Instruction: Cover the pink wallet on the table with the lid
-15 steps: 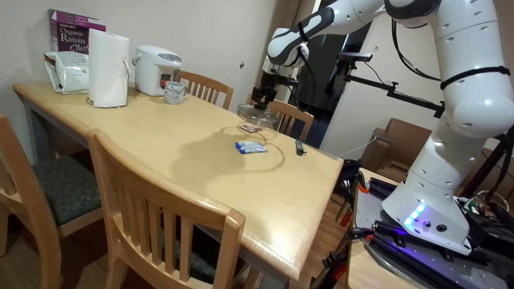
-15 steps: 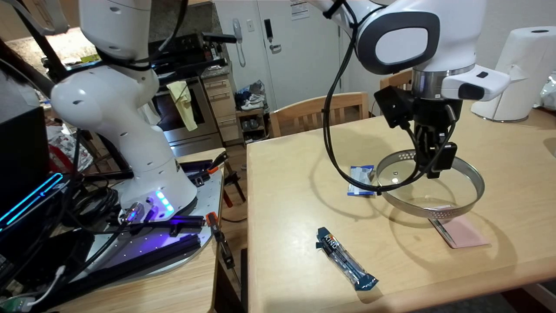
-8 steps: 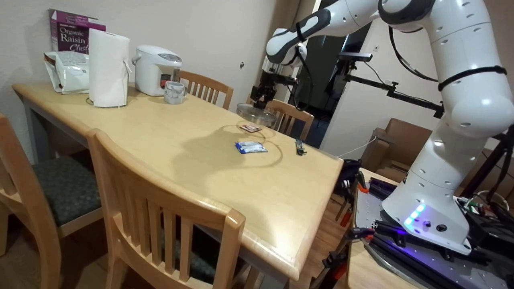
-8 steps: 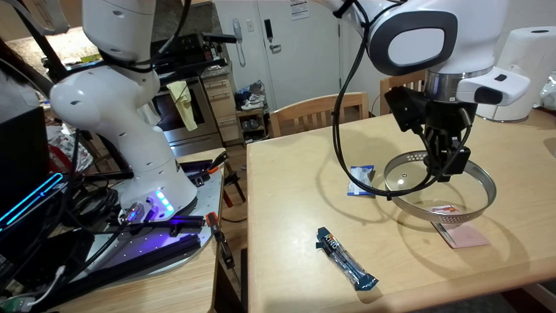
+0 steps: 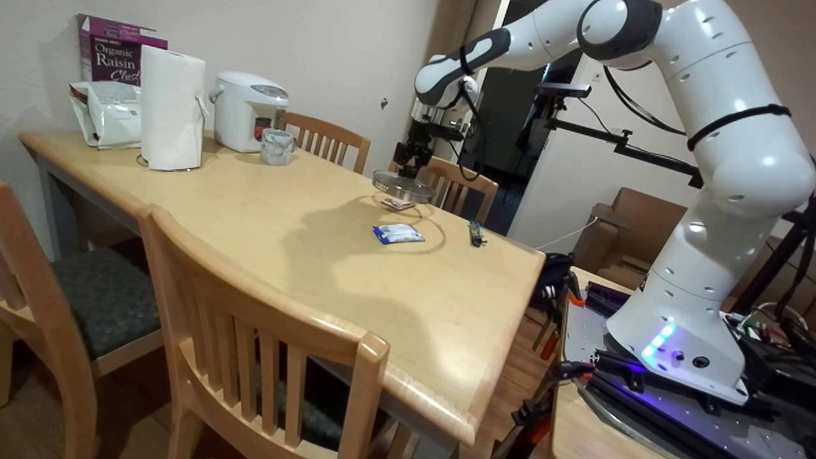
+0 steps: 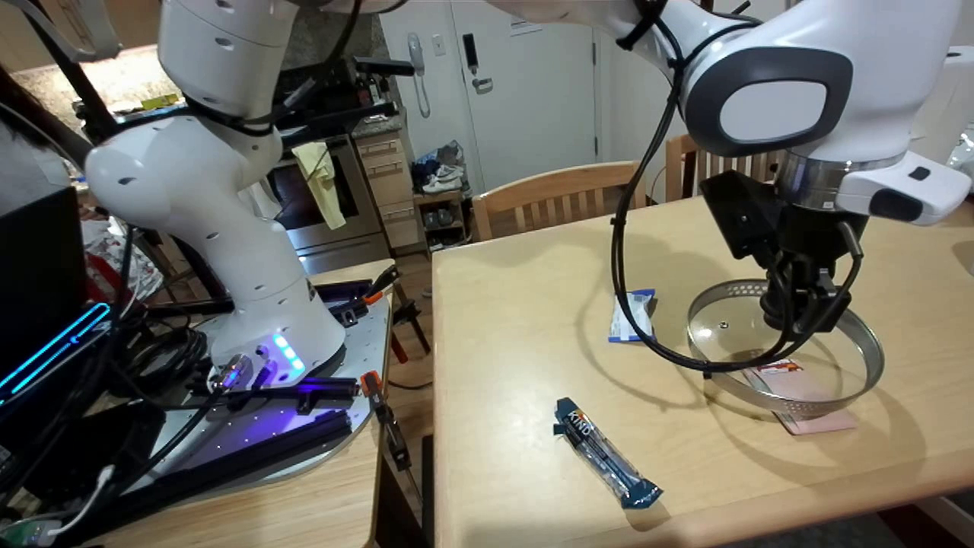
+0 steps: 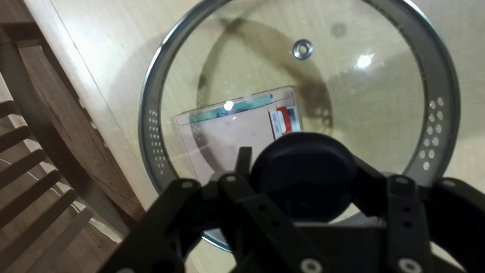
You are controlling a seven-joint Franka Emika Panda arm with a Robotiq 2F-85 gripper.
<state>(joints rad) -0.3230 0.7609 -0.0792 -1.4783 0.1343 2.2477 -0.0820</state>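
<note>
The pink wallet [image 6: 833, 423] lies on the bench [image 6: 517, 365] below the end effector [image 7: 303, 172], showing through the lid [image 7: 299, 77] above it. The end effector clamps the lid's knob [image 7: 303, 185]. Toward the arm's base [image 6: 262, 327] from there lies a KIND bar [image 6: 605, 455].

In the wrist view, the gripper [image 7: 305, 170] and the knob [image 7: 303, 163] hide part of the pink wallet [image 7: 240, 131] and of the lid [image 7: 348, 102], whose far rim the top edge cuts off. In an exterior view, the arm [image 6: 875, 106] partly hides the paper towel roll [image 6: 950, 103]. Print on the blue-and-white packet [image 5: 399, 234] is too small to read.
</note>
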